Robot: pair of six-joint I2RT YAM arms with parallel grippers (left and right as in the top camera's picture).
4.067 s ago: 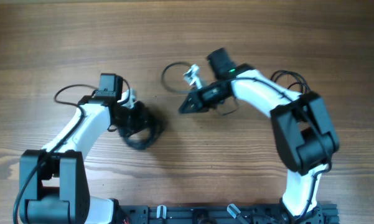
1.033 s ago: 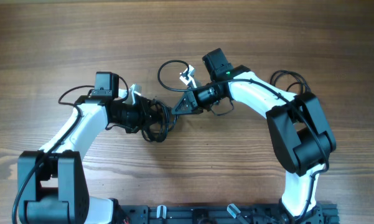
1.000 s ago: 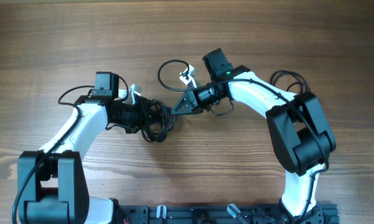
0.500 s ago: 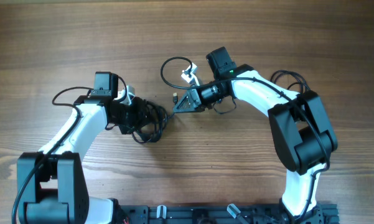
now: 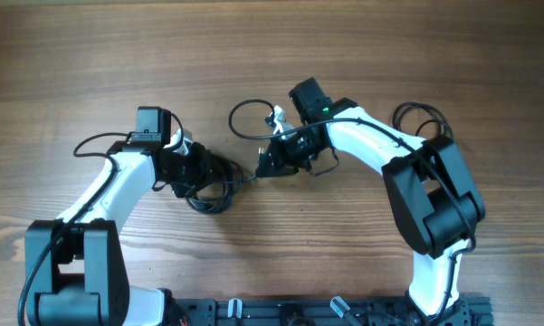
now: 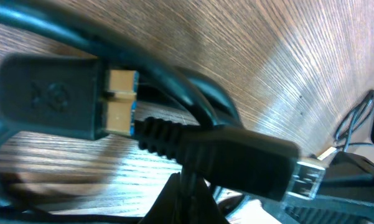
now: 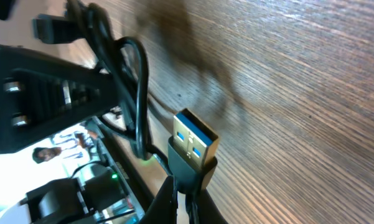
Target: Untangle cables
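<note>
Left pincer clamps the limp, light cables; right pincer pinches one behind its rigid plug, likely the surest hold.

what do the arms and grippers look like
The left arm and right arm have white links, black joints, black shoulder blocks. The left gripper and right gripper are black. Thin black wires loop off each arm; a green light glows on the right wrist.

The cables lay bunched on the counter, gripped at the left tool. Just right of that bunch sat the right tool, 1 plug clamped in it. A cable loop lay beyond the right tool.
</note>
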